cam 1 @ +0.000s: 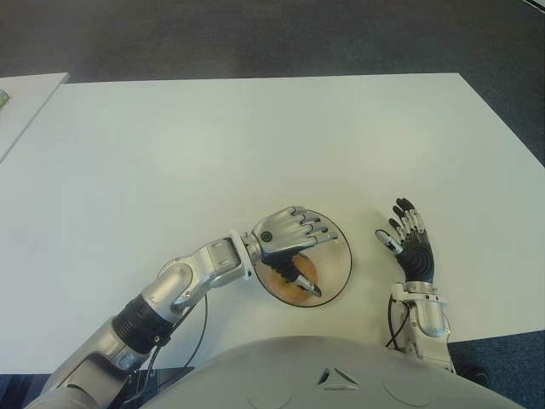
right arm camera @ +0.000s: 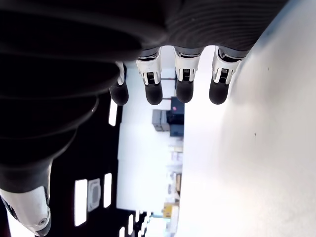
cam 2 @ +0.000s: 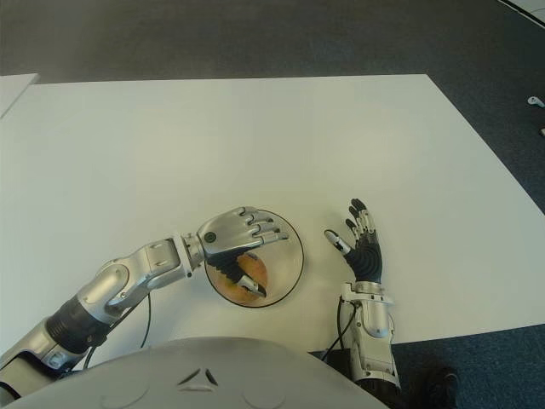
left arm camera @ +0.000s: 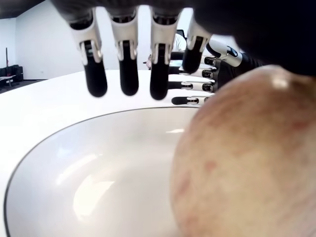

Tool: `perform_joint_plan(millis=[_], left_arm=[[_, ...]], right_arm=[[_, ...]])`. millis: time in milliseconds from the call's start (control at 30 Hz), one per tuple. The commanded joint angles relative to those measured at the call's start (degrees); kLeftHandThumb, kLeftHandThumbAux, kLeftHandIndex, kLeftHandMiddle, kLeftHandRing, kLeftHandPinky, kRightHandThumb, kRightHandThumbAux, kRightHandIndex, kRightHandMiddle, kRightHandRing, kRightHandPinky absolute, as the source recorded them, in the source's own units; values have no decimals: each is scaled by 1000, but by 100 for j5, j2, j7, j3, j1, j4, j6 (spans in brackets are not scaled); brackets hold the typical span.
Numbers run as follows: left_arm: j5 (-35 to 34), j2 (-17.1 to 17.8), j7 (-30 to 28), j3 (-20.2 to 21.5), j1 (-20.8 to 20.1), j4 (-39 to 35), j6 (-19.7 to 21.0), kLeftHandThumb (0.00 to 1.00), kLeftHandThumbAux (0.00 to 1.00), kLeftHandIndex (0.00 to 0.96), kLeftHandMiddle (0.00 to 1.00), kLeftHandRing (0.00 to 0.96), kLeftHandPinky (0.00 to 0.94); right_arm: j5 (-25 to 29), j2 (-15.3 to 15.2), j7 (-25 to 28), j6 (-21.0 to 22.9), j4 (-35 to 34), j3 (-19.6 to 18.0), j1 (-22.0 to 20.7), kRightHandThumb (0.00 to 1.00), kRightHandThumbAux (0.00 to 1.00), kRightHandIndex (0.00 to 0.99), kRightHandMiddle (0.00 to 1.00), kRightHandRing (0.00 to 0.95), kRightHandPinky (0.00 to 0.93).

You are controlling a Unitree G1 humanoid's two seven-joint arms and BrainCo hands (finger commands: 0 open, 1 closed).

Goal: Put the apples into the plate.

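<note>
One reddish-yellow apple [cam 1: 283,286] lies in the dark-rimmed round plate [cam 1: 342,256] near the front of the white table [cam 1: 255,145]. My left hand [cam 1: 322,260] hovers over the plate. Its fingers [left arm camera: 128,74] reach out straight above the dish and its thumb crosses over the apple [left arm camera: 247,158]. The fingers stand apart from the fruit and do not close on it. My right hand [cam 1: 396,226] shows just right of the plate, palm facing inward, fingers [right arm camera: 182,84] spread and holding nothing.
A second white table [cam 1: 25,102] stands at the far left. Dark carpet [cam 1: 255,34] lies beyond the table's far edge and on the right. My grey torso [cam 1: 341,375] covers the table's near edge.
</note>
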Motion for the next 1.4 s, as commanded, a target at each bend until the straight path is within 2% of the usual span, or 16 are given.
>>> perform_joint_plan(millis=[33,567,667,733,833,900,1000,1100,1167,1233,1300,1400], left_arm=[[177,38,-92,100,-15,-33,107,110,131,0,0,0,0],[102,22,77,196,-80,6,-38,117,164,0,0,0,0],[-97,-117,183,376,-209,52,46,120,185,0,0,0,0],[-400,-262,280,707,-297,54,242,124,216,0,0,0,0],[-968,-671,441,1429,-334,-9,872,143,273,8,54,39,39],[-1339,-904,426,1823,-299,-121,1254,203,331,107,143,113,116],[-1957,-1255,390,2299,-234,-304,1758,260,377,168,199,167,179],[-2947,-2062,461,2776,157,-729,2539,342,457,252,275,246,255],[-3477,-2468,485,3073,396,-989,3025,389,517,307,321,291,284],[-3820,-2718,486,3312,525,-1171,3425,419,550,331,340,310,304],[-4045,-2863,507,3504,534,-1220,3712,582,640,383,355,328,327],[-4822,-3224,427,4093,573,-1236,4578,655,685,405,359,350,364]], right_arm=[[55,230,86,649,890,127,414,141,639,63,67,45,78],[41,239,57,772,812,158,426,165,627,77,73,39,72],[33,233,62,771,830,164,403,163,623,71,74,39,58],[24,229,73,759,862,173,392,161,618,66,74,36,47],[5,241,59,771,885,187,381,161,613,57,72,33,50],[-4,256,44,758,899,191,377,170,612,58,76,38,65],[-6,272,37,715,919,192,370,177,613,59,77,42,71],[11,272,39,700,935,185,362,183,618,56,74,42,71],[13,261,40,722,947,181,355,181,622,53,68,39,67],[11,249,40,748,962,176,345,177,626,50,65,37,66],[13,241,41,770,971,171,338,173,628,49,64,37,71],[10,240,37,842,995,177,304,174,632,54,68,43,82]])
